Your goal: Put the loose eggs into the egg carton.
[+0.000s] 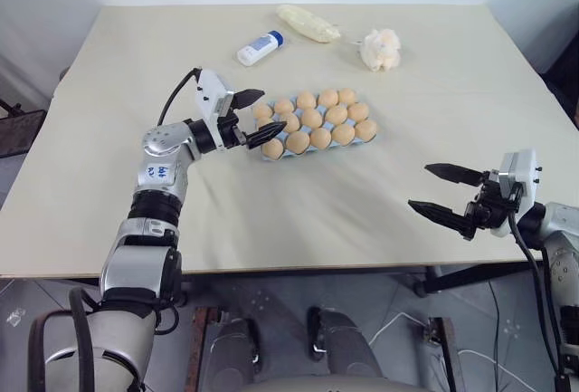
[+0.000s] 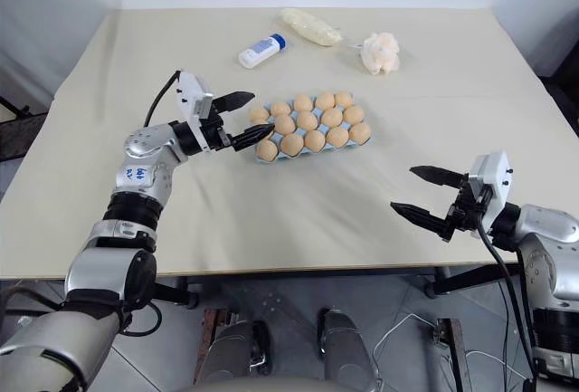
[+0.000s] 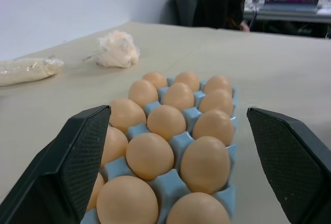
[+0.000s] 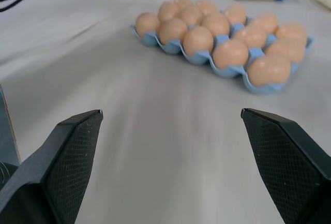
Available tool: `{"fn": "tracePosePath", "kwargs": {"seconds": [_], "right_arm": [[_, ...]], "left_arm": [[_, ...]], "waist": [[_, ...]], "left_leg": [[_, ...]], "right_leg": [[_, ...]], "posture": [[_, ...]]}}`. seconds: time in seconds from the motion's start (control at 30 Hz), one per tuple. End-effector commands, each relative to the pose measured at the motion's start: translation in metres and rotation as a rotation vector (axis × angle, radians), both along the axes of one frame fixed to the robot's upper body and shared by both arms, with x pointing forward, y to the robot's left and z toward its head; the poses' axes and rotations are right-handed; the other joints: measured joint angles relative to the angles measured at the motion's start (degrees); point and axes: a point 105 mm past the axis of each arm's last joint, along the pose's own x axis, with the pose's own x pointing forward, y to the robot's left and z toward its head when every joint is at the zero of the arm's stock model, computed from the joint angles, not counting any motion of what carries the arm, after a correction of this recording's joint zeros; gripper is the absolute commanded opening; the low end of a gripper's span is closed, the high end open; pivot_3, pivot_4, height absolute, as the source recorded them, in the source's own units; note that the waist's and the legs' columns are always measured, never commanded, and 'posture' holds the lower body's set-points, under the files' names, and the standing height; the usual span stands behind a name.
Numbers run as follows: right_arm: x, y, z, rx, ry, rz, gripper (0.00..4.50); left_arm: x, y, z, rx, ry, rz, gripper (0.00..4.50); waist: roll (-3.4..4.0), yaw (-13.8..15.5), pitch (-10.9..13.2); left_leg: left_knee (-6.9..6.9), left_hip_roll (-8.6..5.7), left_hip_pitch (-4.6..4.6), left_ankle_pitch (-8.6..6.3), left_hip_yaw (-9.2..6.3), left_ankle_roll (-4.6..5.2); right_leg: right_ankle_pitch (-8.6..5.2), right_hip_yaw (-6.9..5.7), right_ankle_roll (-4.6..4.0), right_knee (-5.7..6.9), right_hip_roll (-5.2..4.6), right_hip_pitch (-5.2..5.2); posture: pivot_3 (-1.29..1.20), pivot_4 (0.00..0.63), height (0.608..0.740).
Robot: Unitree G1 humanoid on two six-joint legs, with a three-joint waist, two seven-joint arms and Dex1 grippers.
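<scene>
Hardly any text can be read. A small white sticker [image 1: 156, 172] is seen on the forearm of the left arm, at the near left of the scene, with blue handwritten marks on it; the marks cannot be made out as letters or numbers. A white bottle [image 1: 260, 48] with a blue cap is laid on the far side of the table [image 1: 434, 202], left of middle, and a pale blue printed patch is shown on its side, but no word on it can be read. No brand, number or sign is legible elsewhere.
</scene>
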Motion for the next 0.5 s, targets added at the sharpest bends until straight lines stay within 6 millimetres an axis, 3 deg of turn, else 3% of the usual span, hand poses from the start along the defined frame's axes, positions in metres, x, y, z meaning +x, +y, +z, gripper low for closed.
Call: {"fn": "tracePosePath", "kwargs": {"seconds": [0.03,0.23,0.5], "right_arm": [[0.004,0.002,0.009,-0.024,-0.029,0.051,4.50],[0.015,0.009,0.008,-0.067,-0.007,0.148,4.50],[0.029,-0.006,0.019,0.004,-0.052,0.143,4.50]], "left_arm": [[-0.018,0.020,0.005,-0.019,0.068,-0.027,4.48],[-0.070,0.052,-0.012,0.060,0.095,-0.112,4.48],[-0.071,0.100,-0.017,0.082,0.098,0.043,4.48]], "waist": [[0.00,-0.2,0.0],[0.01,0.2,0.0],[0.02,0.4,0.0]], "left_leg": [[0.01,0.02,0.01,0.00,0.02,0.00],[0.01,0.09,0.01,0.02,-0.01,-0.09],[0.01,0.10,0.00,0.00,-0.09,-0.21]], "right_leg": [[0.00,0.02,0.00,0.02,0.02,0.00],[-0.07,-0.01,-0.12,0.11,0.02,-0.06],[0.00,-0.05,-0.08,0.08,-0.39,-0.03]], "posture": [[0.00,0.150,0.740],[0.00,0.150,0.740],[0.00,0.150,0.740]]}}
